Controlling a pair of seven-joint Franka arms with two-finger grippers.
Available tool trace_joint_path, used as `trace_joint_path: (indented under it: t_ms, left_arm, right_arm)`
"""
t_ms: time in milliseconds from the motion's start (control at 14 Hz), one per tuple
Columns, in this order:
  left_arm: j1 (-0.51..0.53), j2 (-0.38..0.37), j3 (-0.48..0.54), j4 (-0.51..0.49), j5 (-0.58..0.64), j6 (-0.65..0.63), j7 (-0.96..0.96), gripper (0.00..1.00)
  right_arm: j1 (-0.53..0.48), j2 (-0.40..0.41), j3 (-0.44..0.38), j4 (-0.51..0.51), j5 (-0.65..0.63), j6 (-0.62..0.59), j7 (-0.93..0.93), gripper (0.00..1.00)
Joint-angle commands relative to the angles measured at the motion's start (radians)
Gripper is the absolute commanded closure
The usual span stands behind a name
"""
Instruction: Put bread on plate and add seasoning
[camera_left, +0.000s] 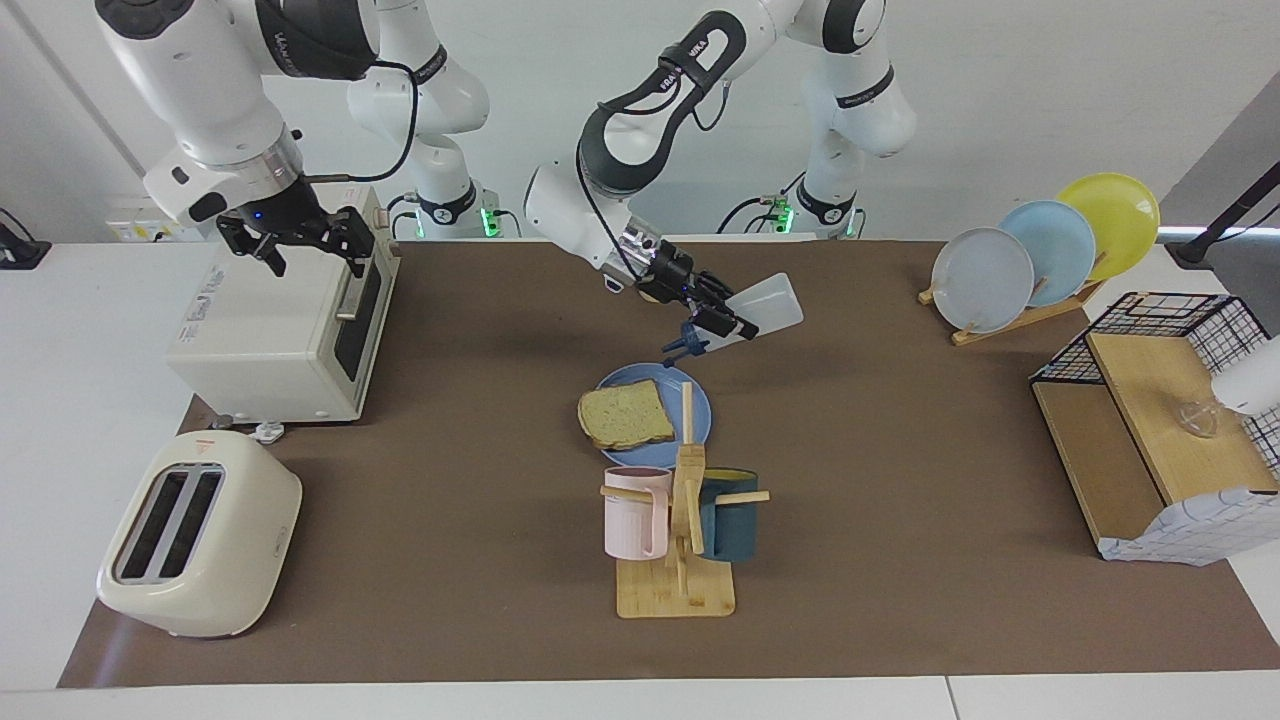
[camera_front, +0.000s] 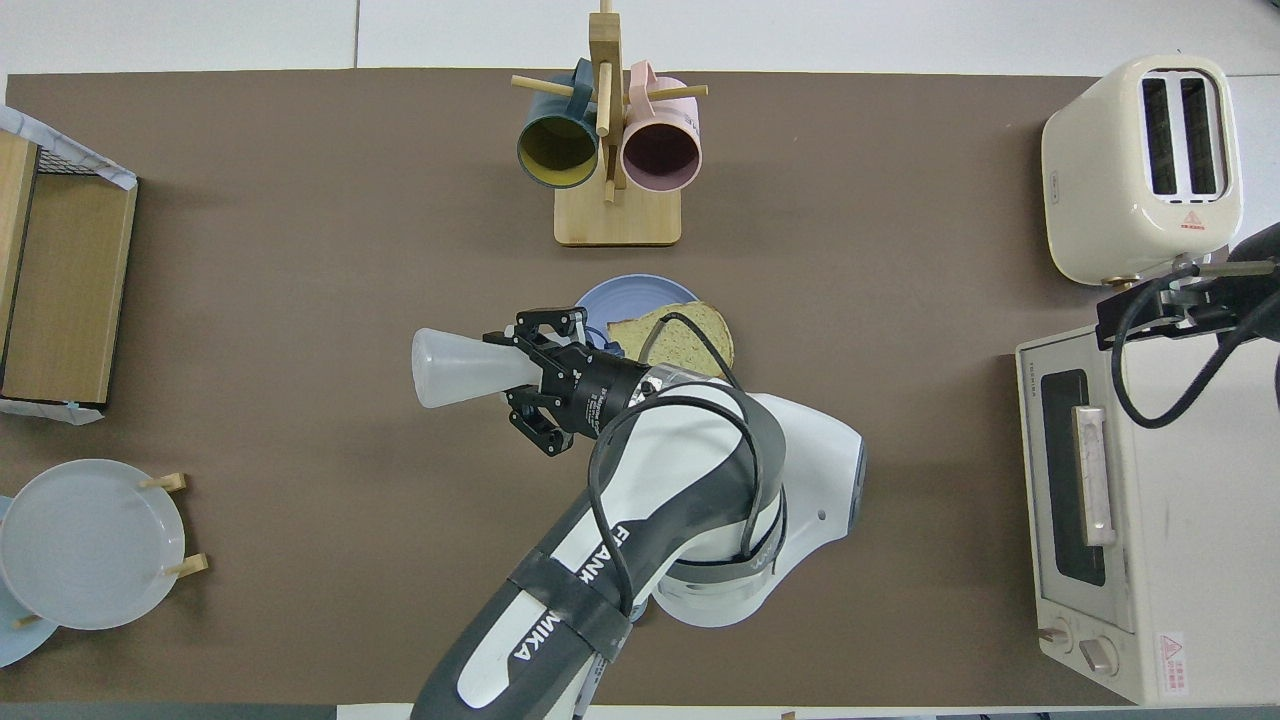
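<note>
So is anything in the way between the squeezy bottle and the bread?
Nothing visible is. The left gripper holds the seasoning bottle tilted, cap down, above the plate's edge nearest the robots. Only open air separates the cap from the bread. The right gripper waits over the toaster oven.

Bright, even light from overhead fills both views. Soft, short shadows lie on the brown desk (camera_left: 900, 560) beneath the arms and beside the toaster (camera_left: 198, 535). Both views are sharp, without glare or visible edge distortion.
</note>
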Motion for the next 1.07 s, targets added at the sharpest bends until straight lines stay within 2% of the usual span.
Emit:
trace_joint_path:
  t_ms: [0, 214, 285, 427, 499, 712, 997]
  left_arm:
    - [-0.032, 0.120, 0.016, 0.057, 0.026, -0.069, -0.001, 1.00]
    - [-0.037, 0.142, 0.014, 0.088, 0.050, -0.102, 0.001, 1.00]
    - [-0.041, 0.151, 0.013, 0.085, 0.102, -0.118, 0.002, 1.00]
    - [-0.060, 0.255, 0.014, 0.115, 0.151, -0.158, 0.002, 1.00]
    - [-0.060, 0.272, 0.014, 0.147, 0.148, -0.164, 0.004, 1.00]
    - [-0.060, 0.279, 0.011, 0.152, 0.242, -0.193, 0.005, 1.00]
    - [-0.061, 0.280, 0.013, 0.152, 0.259, -0.193, 0.005, 1.00]
  right_arm:
    - [-0.044, 0.003, 0.009, 0.011, 0.005, 0.000, -0.036, 0.00]
    - [-0.035, -0.005, 0.012, 0.002, 0.007, -0.010, -0.036, 0.00]
    - [-0.036, -0.005, 0.012, 0.002, 0.007, -0.010, -0.036, 0.00]
    - [-0.041, -0.006, 0.012, -0.003, 0.007, -0.010, -0.036, 0.00]
    - [-0.041, -0.006, 0.012, -0.003, 0.007, -0.008, -0.037, 0.00]
    - [-0.041, -0.006, 0.013, -0.003, 0.008, -0.008, -0.040, 0.00]
    - [-0.041, -0.008, 0.013, -0.003, 0.008, -0.008, -0.040, 0.00]
